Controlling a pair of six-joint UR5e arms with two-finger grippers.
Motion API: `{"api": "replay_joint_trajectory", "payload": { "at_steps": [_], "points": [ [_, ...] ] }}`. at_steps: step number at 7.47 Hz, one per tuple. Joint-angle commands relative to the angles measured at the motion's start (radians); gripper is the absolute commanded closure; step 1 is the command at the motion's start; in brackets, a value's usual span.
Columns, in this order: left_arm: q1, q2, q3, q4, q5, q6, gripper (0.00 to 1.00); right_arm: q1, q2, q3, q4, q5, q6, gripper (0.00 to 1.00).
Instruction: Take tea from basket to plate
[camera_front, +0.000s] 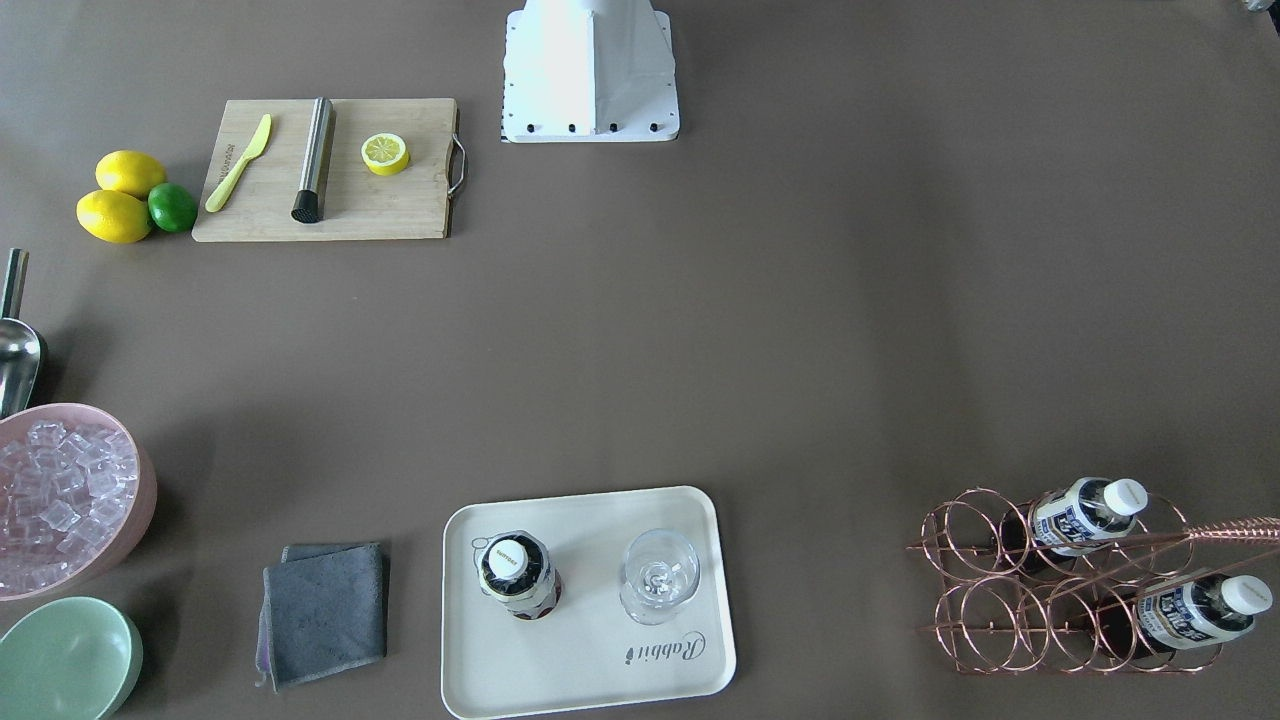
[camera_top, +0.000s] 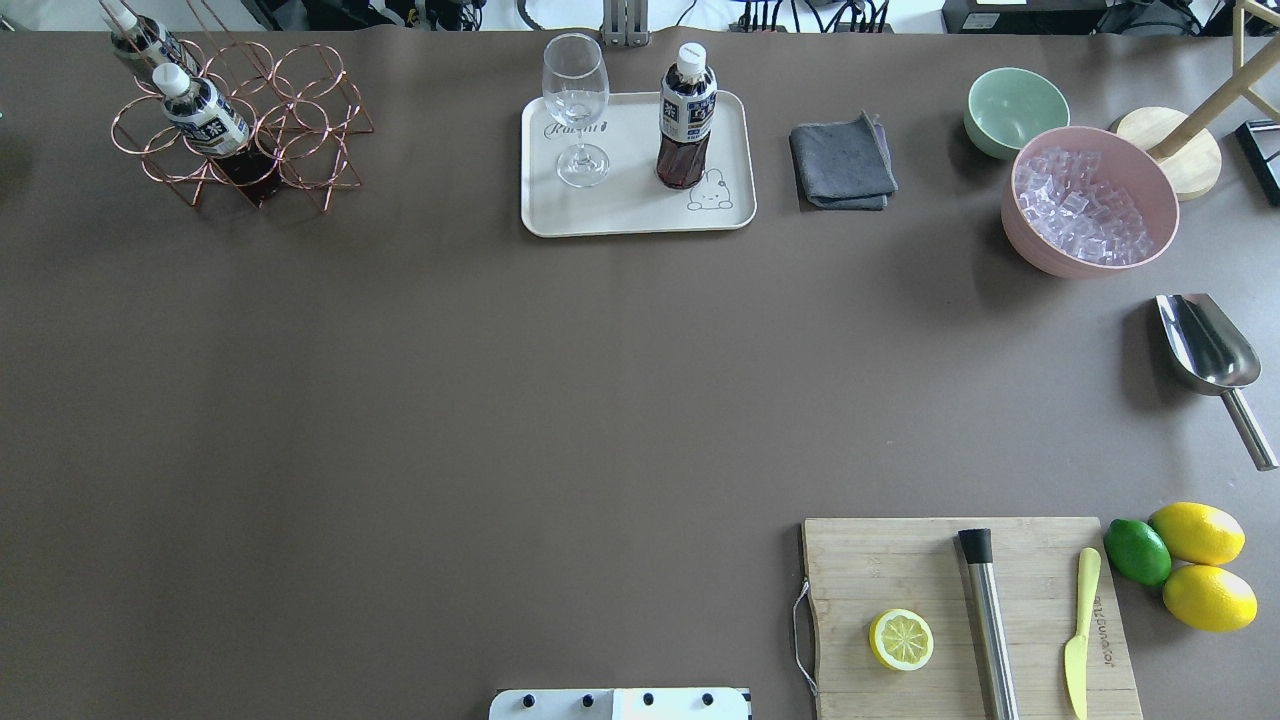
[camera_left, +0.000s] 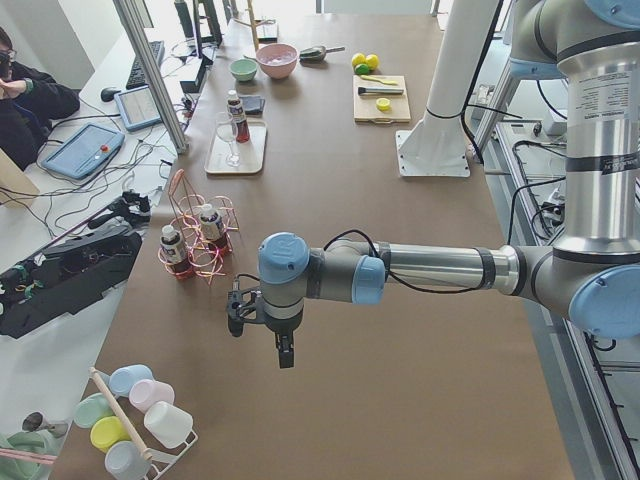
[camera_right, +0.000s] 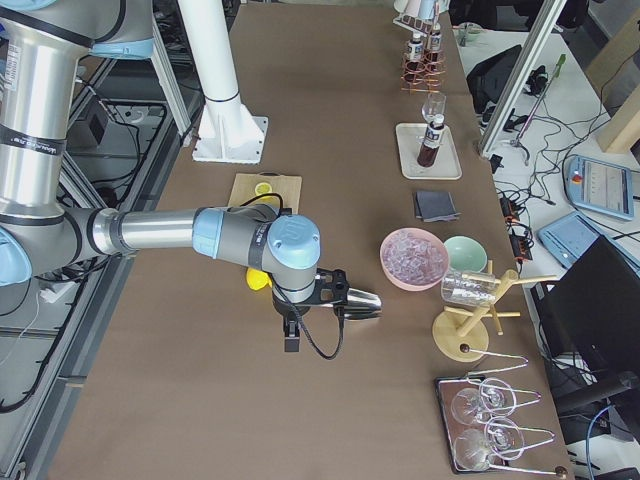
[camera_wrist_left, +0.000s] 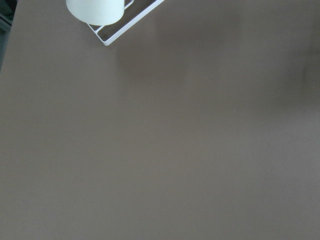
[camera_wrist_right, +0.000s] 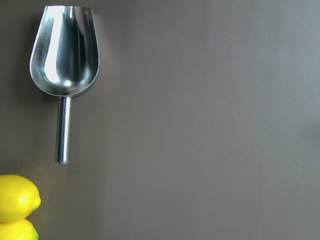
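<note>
One tea bottle (camera_front: 518, 575) stands upright on the cream plate (camera_front: 590, 670), next to a clear glass (camera_front: 658, 575); it also shows in the overhead view (camera_top: 686, 120) on the plate (camera_top: 630, 215). Two more tea bottles (camera_top: 205, 120) (camera_top: 140, 40) sit in the copper wire basket (camera_top: 300, 100) at the table's far left corner. My left gripper (camera_left: 260, 345) hovers over bare table, away from the basket (camera_left: 195, 245). My right gripper (camera_right: 292, 335) hovers near the scoop. Both are open.
A wooden cutting board (camera_top: 960, 610) holds a lemon half, a steel muddler and a yellow knife. Lemons and a lime (camera_top: 1185, 560), a steel scoop (camera_top: 1210, 350), a pink ice bowl (camera_top: 1090, 205), a mint bowl (camera_top: 1015, 105) and a grey cloth (camera_top: 843, 162) lie on the right.
</note>
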Motion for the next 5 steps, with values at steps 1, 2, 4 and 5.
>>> {"api": "replay_joint_trajectory", "payload": {
  "at_steps": [1, 2, 4, 5],
  "points": [
    [0.004, 0.007, -0.069, 0.072, 0.002, 0.003, 0.02, 0.006, -0.01, 0.003, 0.004, 0.0, -0.001, 0.0],
    [0.006, 0.007, -0.076, 0.07, 0.0, 0.003, 0.02, 0.006, -0.011, 0.003, 0.002, 0.0, -0.003, 0.0],
    [0.01, 0.007, -0.089, 0.069, 0.0, 0.003, 0.02, 0.008, -0.01, -0.004, 0.007, 0.0, -0.03, 0.0],
    [0.013, 0.007, -0.089, 0.069, 0.0, 0.003, 0.02, 0.008, -0.01, -0.009, 0.008, 0.0, -0.04, 0.0]
  ]
}}
